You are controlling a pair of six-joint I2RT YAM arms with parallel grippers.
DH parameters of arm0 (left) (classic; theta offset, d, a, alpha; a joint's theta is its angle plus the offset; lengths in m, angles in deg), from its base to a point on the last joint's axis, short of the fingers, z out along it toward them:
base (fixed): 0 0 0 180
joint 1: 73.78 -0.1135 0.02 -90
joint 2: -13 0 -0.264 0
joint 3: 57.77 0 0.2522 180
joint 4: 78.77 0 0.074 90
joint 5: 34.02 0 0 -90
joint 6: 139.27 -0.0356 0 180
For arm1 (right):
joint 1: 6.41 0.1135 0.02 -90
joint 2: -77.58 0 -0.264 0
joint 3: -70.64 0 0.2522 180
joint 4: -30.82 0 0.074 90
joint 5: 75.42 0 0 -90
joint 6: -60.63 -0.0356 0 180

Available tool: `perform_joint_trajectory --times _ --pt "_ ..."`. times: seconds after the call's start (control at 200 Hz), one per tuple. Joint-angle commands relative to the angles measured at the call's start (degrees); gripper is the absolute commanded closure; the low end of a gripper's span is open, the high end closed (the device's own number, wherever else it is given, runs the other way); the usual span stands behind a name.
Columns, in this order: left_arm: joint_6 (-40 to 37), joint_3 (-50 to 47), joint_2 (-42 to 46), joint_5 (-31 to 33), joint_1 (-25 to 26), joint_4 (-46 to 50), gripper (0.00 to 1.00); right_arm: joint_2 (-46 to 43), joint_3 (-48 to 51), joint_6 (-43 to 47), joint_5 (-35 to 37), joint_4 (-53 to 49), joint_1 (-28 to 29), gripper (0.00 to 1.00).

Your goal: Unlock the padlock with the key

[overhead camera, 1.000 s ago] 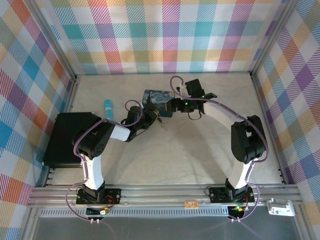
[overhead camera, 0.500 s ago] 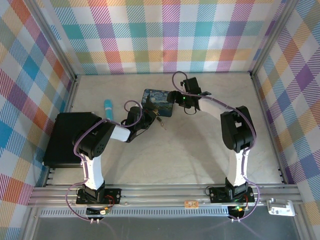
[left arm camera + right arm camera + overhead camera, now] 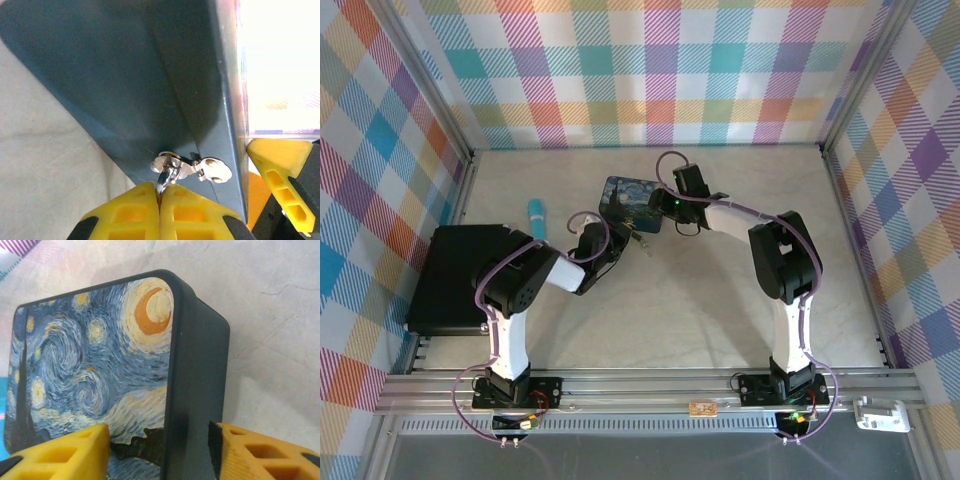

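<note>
Counter [image 3: 720,290]: carries the tin towards its far side, with both arms reaching in to it.
Tin [image 3: 95,365]: lies flat, painted lid up, its hasp wall facing the left arm.
Right gripper [image 3: 157,440]: spread astride the tin's edge, one jaw over the lid and one beside the side wall. I can't tell whether it presses yet.
Left gripper [image 3: 160,192]: pressed together, pinching a curved silvery rod straight ahead of its tips.
Hasp [image 3: 200,170]: on the tin's wall, just above those tips.
Padlock [image 3: 165,179]: the rod looks like its shackle, hooked into the hasp. The body is hidden.
Key [image 3: 642,243]: probably the tiny thing on the counter just right of the left gripper, between the two grippers. Its long axis is too small to read.
</note>
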Motion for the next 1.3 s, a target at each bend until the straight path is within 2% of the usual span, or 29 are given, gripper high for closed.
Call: perform_joint_trajectory --times 0.0,0.23,0.55,0.675,0.805,0.985,1.08,1.2,1.295 --pt "5.8 -2.6 -2.4 9.3 0.9 -0.1 1.0 -0.7 3.0 -3.3 4.3 -2.6 0.8 0.49" --pt "11.7 -3.0 -4.1 14.6 1.2 -3.3 1.0 -1.7 3.2 -4.4 7.4 -3.7 0.9 0.54" --pt "10.6 -3.7 -2.1 15.1 1.2 -3.4 1.0 -1.5 0.8 -3.0 7.4 -3.8 1.0 0.54" --pt "8.6 -4.2 -0.4 12.7 1.0 -2.7 1.0 -2.5 -1.7 -0.1 5.2 -4.3 0.9 0.5" --pt "5.0 -5.7 3.8 10.3 0.7 -0.4 1.0 -5.8 -2.8 3.9 3.7 -5.2 0.6 0.38" --pt "-0.6 -7.3 11.9 5.6 0.5 7.9 1.0 -11.5 -1.7 11.0 1.4 -9.6 -0.3 0.25" --pt "-4.9 -6.7 16.1 1.0 0.6 14.6 1.0 -15.1 0.5 15.4 2.1 -13.2 -0.5 0.21" --pt "-11.2 -4.0 21.6 -4.7 0.9 28.8 1.0 -20.4 5.2 18.8 4.4 -16.9 -0.5 0.15" --pt "-17.8 -0.3 25.3 -6.6 2.2 42.6 1.0 -24.7 9.8 20.5 6.2 -19.2 -0.6 0.1"
